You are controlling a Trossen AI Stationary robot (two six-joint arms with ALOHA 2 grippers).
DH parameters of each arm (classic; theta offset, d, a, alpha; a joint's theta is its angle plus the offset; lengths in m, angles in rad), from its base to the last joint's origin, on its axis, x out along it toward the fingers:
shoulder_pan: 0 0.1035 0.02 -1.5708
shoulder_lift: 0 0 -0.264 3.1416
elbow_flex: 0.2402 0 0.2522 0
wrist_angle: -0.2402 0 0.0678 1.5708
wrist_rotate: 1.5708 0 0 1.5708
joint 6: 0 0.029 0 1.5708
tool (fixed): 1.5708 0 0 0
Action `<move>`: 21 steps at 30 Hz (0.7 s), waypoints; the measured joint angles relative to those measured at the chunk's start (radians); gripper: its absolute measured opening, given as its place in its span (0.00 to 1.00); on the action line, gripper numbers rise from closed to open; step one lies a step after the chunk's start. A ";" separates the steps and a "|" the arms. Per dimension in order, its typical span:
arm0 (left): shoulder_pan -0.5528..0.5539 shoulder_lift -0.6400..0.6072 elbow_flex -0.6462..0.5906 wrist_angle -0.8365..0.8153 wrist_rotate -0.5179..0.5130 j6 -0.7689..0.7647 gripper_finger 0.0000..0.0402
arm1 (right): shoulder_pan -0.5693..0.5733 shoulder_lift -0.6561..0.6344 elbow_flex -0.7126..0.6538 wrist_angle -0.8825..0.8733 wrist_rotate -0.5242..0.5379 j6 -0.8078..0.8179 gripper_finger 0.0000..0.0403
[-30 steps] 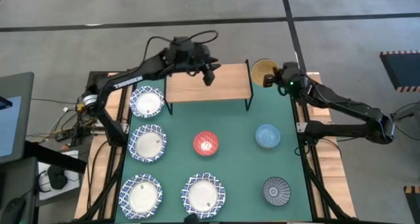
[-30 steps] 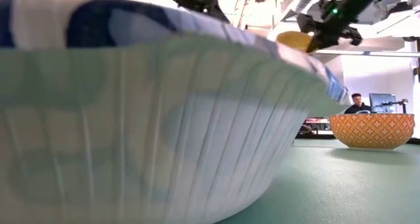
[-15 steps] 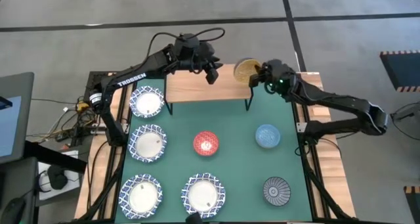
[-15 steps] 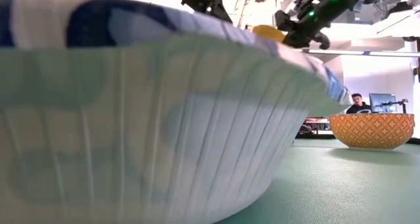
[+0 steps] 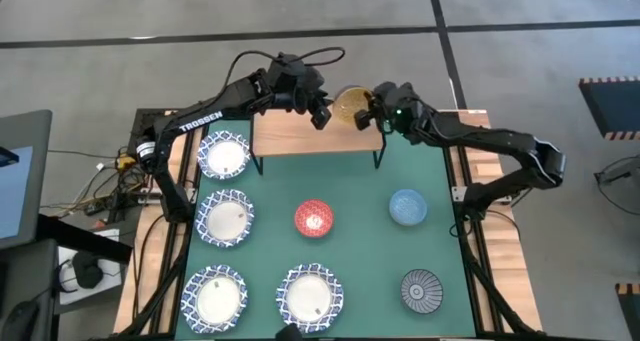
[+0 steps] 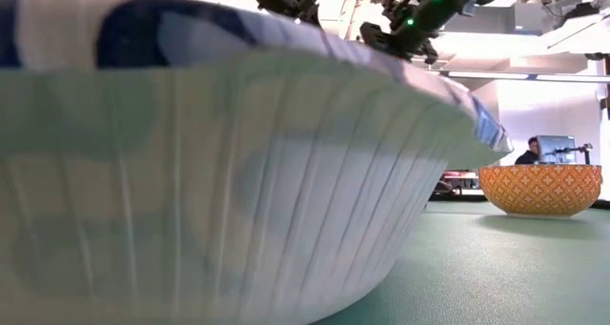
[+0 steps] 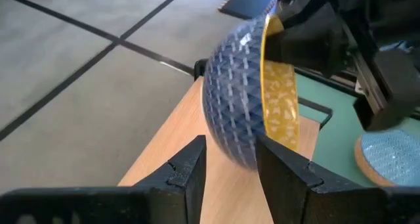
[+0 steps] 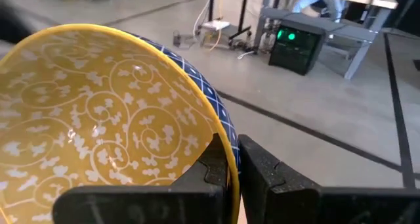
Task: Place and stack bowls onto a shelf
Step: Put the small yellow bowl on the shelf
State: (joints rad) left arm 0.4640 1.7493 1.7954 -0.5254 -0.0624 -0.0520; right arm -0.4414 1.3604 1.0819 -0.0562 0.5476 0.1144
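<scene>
The orange-yellow bowl (image 5: 349, 105), yellow with white flowers inside (image 8: 98, 132) and blue lattice outside (image 7: 233, 99), hangs in my right gripper (image 5: 373, 111) over the shelf's wooden plank (image 5: 300, 133). My left gripper (image 5: 320, 114) hovers open over the plank beside it. In the left wrist view the bowl's blue wall sits just ahead of the gap between its fingers (image 7: 230, 175). Several lattice-rimmed bowls (image 5: 223, 156) rest on the green mat's left and near parts. The red (image 5: 314, 218), pale blue (image 5: 407, 207) and ray-patterned (image 5: 421, 289) bowls also sit there. My right gripper (image 8: 235, 165) pinches the orange-yellow bowl's rim (image 8: 226, 145), one finger inside (image 8: 213, 168) and one outside (image 8: 259, 171) the wall. It comes from the table's right side. The bowl is lifted clear above the shelf's plank, its opening facing mostly sideways.
The shelf stands on thin black legs (image 5: 380, 159) at the mat's far edge, and its plank is bare. In the low view a lattice bowl (image 6: 219, 172) fills most of the picture. A bowl with an orange patterned wall (image 6: 540, 189) sits to its right, with a person far behind.
My right gripper has carried the orange-yellow bowl toward the table's left. It went from beyond the shelf's right end to over the plank, close to my left gripper. The bowl has stayed in the hold throughout.
</scene>
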 joint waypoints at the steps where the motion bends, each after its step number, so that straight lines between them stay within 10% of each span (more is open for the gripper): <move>1: -0.001 0.000 0.000 -0.005 -0.001 0.004 0.29 | 0.004 0.010 0.010 0.000 0.001 -0.009 0.10; 11: -0.002 -0.001 0.000 -0.041 -0.003 0.006 0.29 | -0.058 0.112 0.041 -0.005 -0.036 0.025 0.10; 21: -0.008 -0.001 0.000 -0.105 -0.002 -0.001 0.29 | -0.111 0.254 0.298 -0.520 -0.199 0.270 0.12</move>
State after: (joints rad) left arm 0.4564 1.7481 1.7950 -0.6300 -0.0645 -0.0532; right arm -0.5526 1.6149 1.3798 -0.5762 0.3486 0.3845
